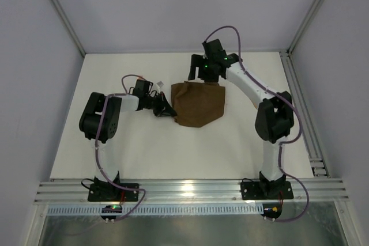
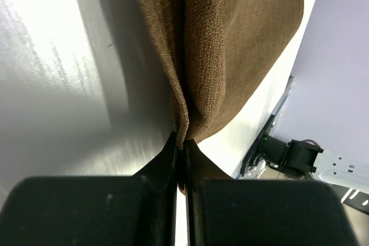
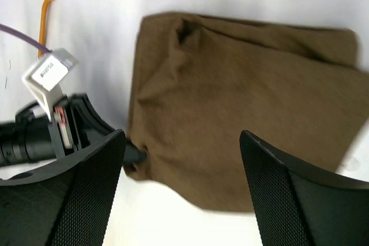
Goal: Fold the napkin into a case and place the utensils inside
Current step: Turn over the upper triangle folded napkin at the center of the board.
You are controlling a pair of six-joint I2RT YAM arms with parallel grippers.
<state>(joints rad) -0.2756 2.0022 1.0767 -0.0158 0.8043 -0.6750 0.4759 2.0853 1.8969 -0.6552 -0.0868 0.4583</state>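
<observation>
The napkin (image 1: pixel 199 103) lies folded in the middle of the counter (image 1: pixel 144 148), its left edge clenched in the left tool (image 2: pixel 181 152), which should hold firm while the right tool (image 3: pixel 181 141), jaws released above the far edge, grips squarely for a flat fold.

The left arm stretches low toward the white table's (image 1: pixel 115 159) middle, its left gripper (image 1: pixel 169 110) pinched tight on the dark brown soft cloth napkin's (image 1: pixel 199 105) edge. The right gripper (image 1: pixel 198 74) hangs spread wide near the far edge, holding nothing.
</observation>
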